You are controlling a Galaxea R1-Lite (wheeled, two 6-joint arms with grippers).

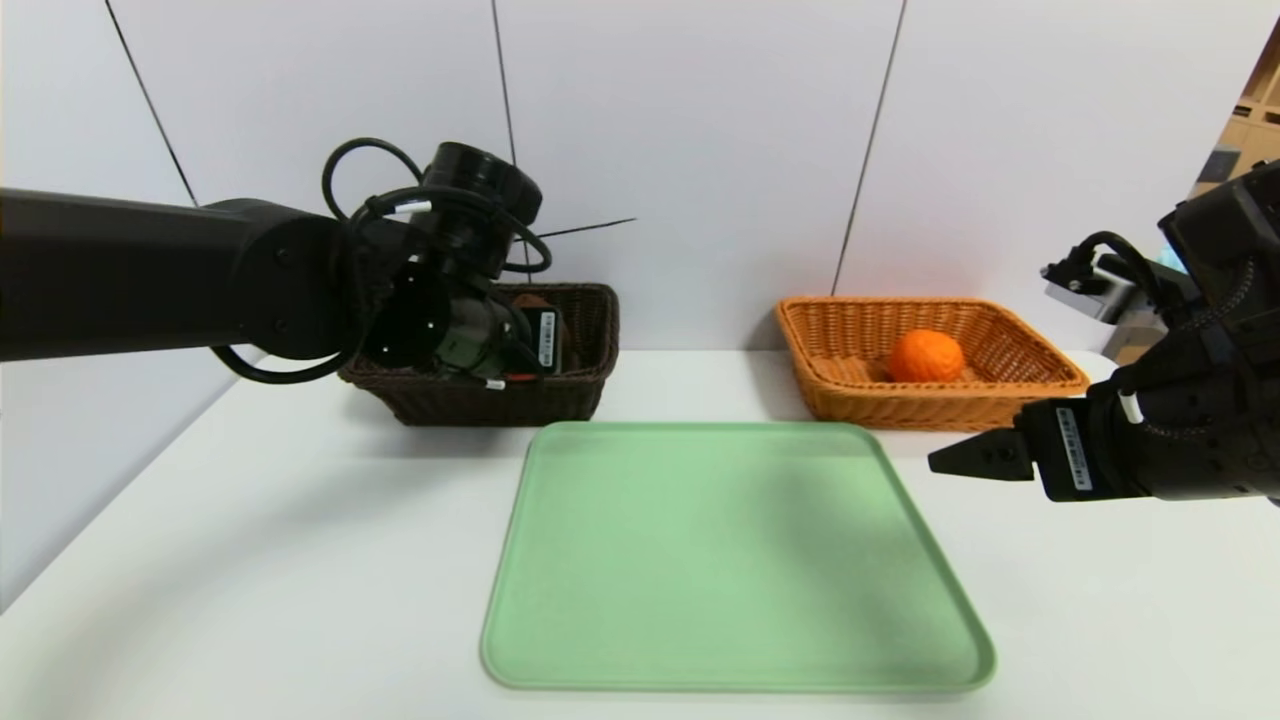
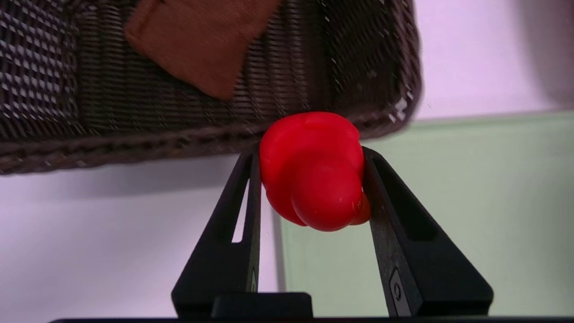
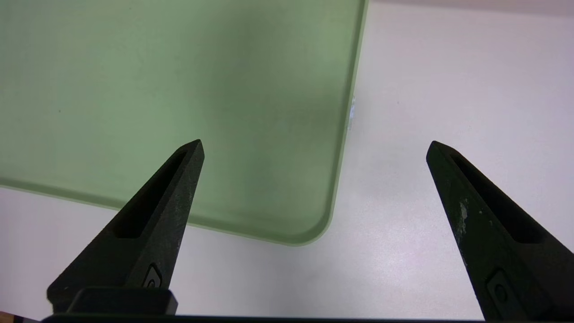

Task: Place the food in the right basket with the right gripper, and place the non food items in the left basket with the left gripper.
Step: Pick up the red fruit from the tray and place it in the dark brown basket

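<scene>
Left wrist view: left gripper (image 2: pixel 309 179) around red toy (image 2: pixel 314 170)

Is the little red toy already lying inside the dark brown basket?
No, the red toy is pinched between the left gripper fingers, just outside the rim of the dark brown basket, where only the brown towel lies.

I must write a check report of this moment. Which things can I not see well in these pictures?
- Head view: the left gripper and its red toy are hidden behind the wrist.
- Head view: the left basket interior is mostly blocked by that arm.
- Left wrist view: the brown towel is cut off by the edge.
- Right wrist view: neither basket shows.
</scene>
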